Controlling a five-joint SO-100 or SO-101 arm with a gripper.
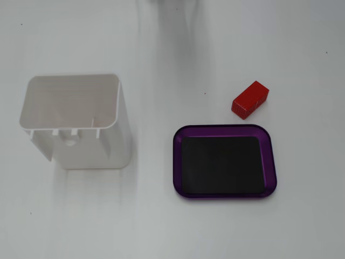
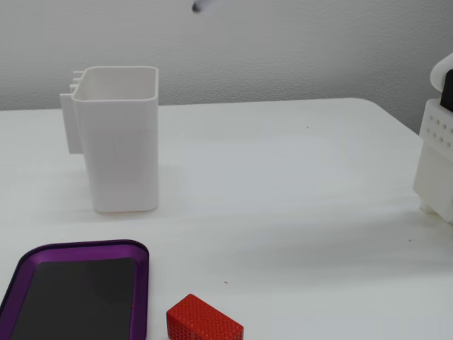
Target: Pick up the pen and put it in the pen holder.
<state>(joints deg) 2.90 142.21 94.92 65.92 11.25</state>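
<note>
White tabletop [image 1: 302,226] under even light; pale grey wall [image 2: 283,49] behind in a fixed view. White rectangular pen holder [image 1: 75,121] upright at left, mouth open, interior seemingly empty. Purple tray [image 1: 225,129] with dark floor at right of centre; red block [image 1: 250,99] just beyond its far right corner, apart from it. No pen identifiable anywhere; only a small dark blurred tip [image 2: 198,6] at the top edge of a fixed view, nature unclear. White robot base [image 2: 437,163] at that view's right edge. Gripper out of sight, so opening and load cannot be told. Broad bare table between holder and tray, and toward the near edge.
</note>
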